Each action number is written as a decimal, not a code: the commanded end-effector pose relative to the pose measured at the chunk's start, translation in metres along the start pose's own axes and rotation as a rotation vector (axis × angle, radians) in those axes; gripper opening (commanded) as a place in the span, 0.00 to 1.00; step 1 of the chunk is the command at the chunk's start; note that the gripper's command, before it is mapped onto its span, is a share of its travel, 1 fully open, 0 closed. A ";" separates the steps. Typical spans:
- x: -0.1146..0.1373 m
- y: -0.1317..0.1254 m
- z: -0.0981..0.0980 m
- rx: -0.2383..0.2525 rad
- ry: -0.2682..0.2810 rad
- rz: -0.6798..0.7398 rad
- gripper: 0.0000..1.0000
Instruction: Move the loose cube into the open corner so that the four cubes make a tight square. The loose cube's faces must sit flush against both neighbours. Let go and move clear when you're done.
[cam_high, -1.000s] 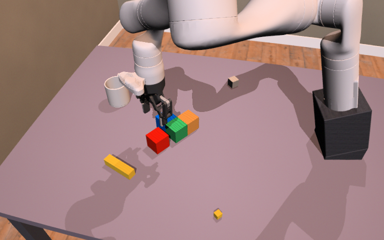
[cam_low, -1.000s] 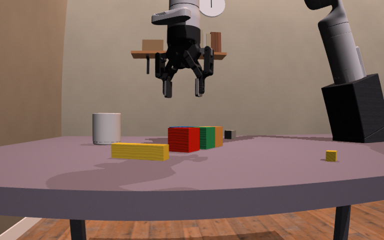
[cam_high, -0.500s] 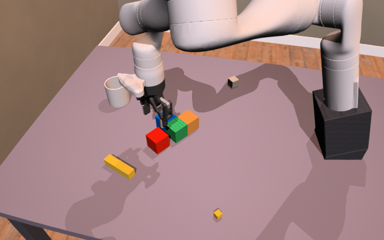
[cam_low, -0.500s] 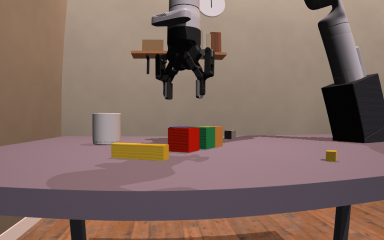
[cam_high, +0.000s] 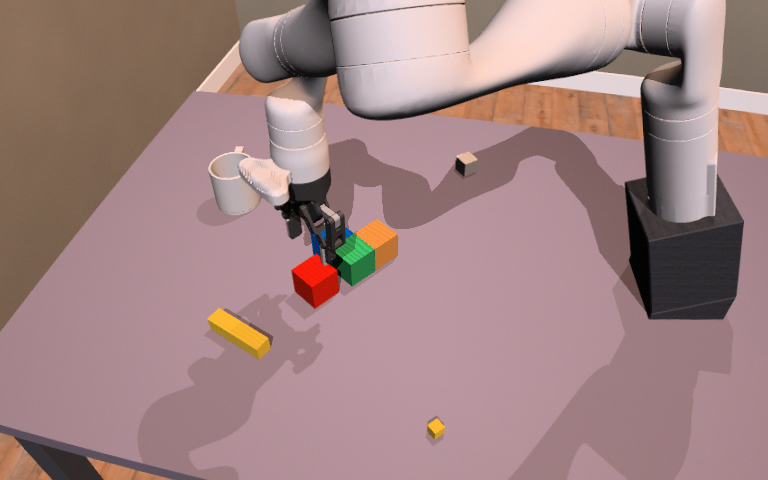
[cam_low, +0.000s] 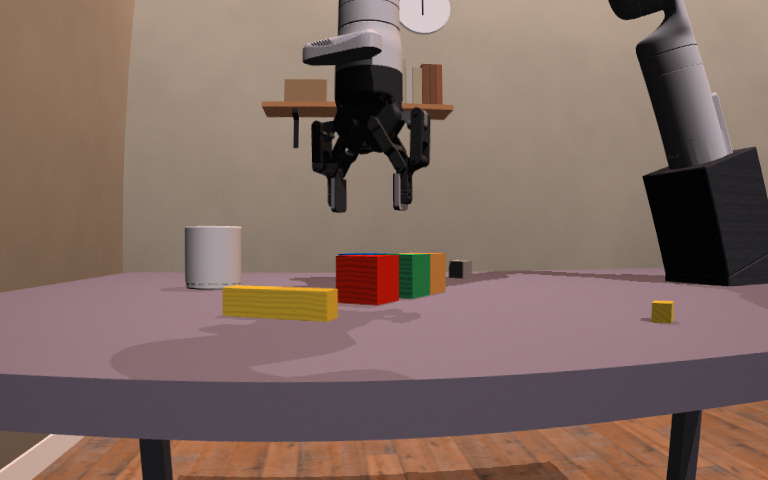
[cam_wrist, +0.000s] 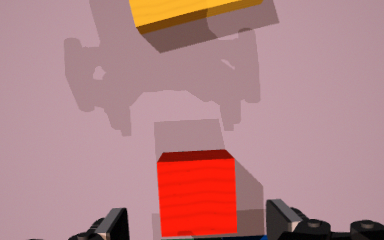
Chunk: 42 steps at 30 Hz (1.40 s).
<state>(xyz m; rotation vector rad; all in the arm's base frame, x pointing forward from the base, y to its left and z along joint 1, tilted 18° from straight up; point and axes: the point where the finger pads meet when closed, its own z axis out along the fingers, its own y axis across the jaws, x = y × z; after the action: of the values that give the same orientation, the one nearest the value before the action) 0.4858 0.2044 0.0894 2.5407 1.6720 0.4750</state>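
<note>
A red cube (cam_high: 314, 280) (cam_low: 367, 279) (cam_wrist: 196, 195) sits on the table (cam_high: 509, 339) at the front left of the cube group. A green cube (cam_high: 355, 260) (cam_low: 413, 275) stands right beside it, and an orange cube (cam_high: 377, 243) (cam_low: 437, 273) stands behind the green one. A blue cube (cam_high: 316, 244) is mostly hidden behind the fingers. My gripper (cam_high: 310, 246) (cam_low: 369, 205) (cam_wrist: 197, 222) is open and empty. It hangs well above the cubes, over the red and blue ones. I cannot tell whether the red cube touches the blue one.
A yellow bar (cam_high: 237, 332) (cam_low: 279, 302) (cam_wrist: 175, 11) lies front left of the cubes. A white mug (cam_high: 229, 186) (cam_low: 212, 255) stands at the back left. A small grey cube (cam_high: 466, 163) (cam_low: 459, 268) and a small yellow cube (cam_high: 435, 427) (cam_low: 662, 311) lie apart. The arm's black base (cam_high: 685, 254) (cam_low: 707, 220) stands right.
</note>
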 end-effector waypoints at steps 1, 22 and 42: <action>0.000 0.005 0.006 -0.010 -0.001 0.003 0.82; 0.001 0.005 0.026 -0.010 -0.001 0.003 0.82; 0.001 0.005 0.027 -0.010 -0.001 0.003 0.82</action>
<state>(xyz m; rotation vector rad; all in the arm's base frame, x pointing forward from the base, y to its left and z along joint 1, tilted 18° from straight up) 0.4936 0.2063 0.0645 2.5505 1.6539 0.4699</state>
